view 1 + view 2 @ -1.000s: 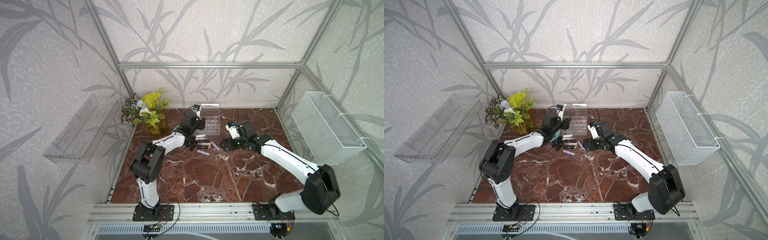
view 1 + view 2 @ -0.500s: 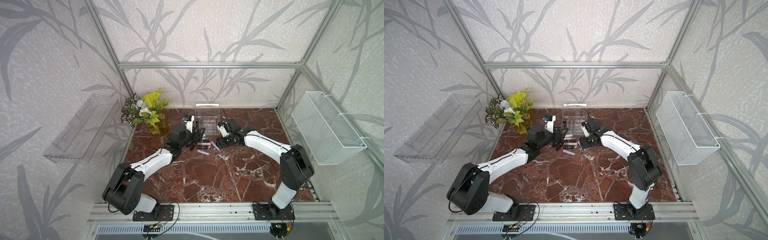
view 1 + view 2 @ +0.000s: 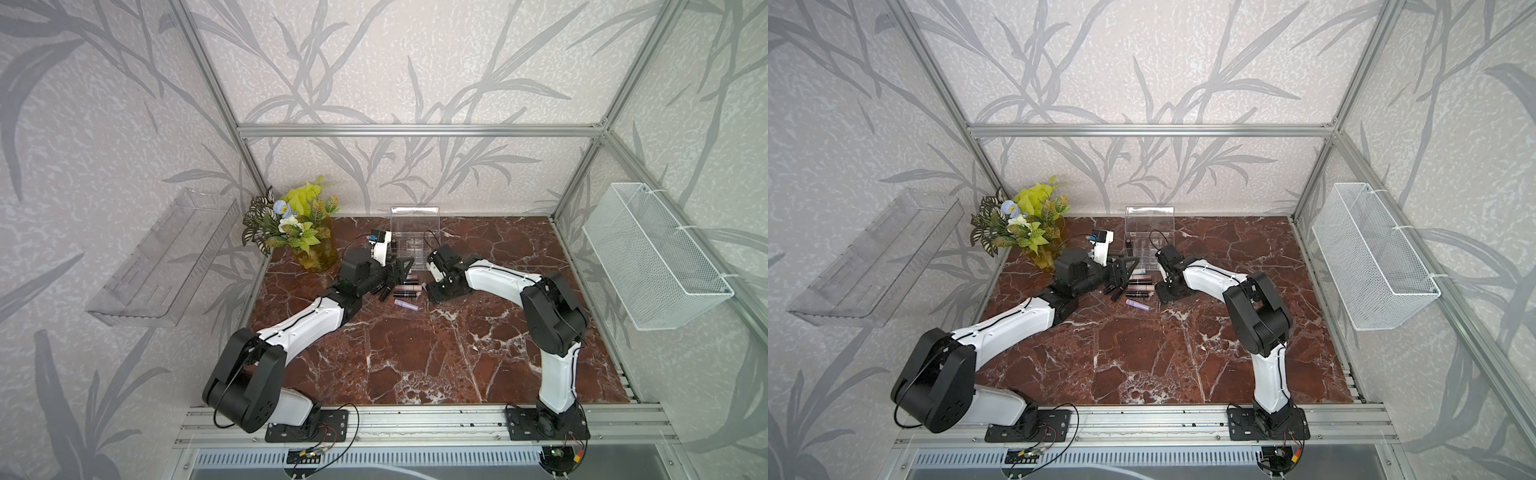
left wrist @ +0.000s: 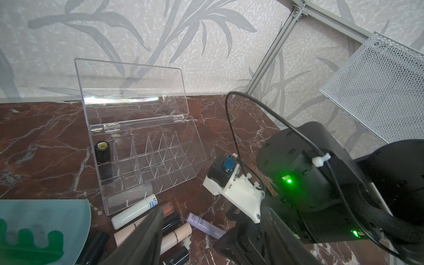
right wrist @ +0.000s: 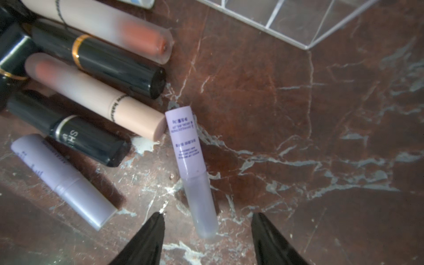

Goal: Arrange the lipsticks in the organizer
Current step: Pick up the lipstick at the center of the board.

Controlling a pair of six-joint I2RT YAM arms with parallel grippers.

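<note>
Your right gripper (image 5: 207,215) is open and empty, straddling the clear end of a lilac tube (image 5: 190,160) without touching it. Your left gripper (image 3: 397,273) hangs over the 9 o'clock edge of the pile; I cannot tell its opening or grip. The lipsticks (image 3: 405,289) lie on the table (image 3: 415,353). The organizer (image 4: 174,165) sits at their 12 o'clock, lid (image 4: 130,91) up, with one black tube (image 4: 102,152) upright in a corner cell.

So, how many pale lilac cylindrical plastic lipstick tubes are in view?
2. One lilac tube lies with its clear end between the right gripper's open fingertips; the other lies beside a black silver-banded tube. The arms may hide more.
</note>
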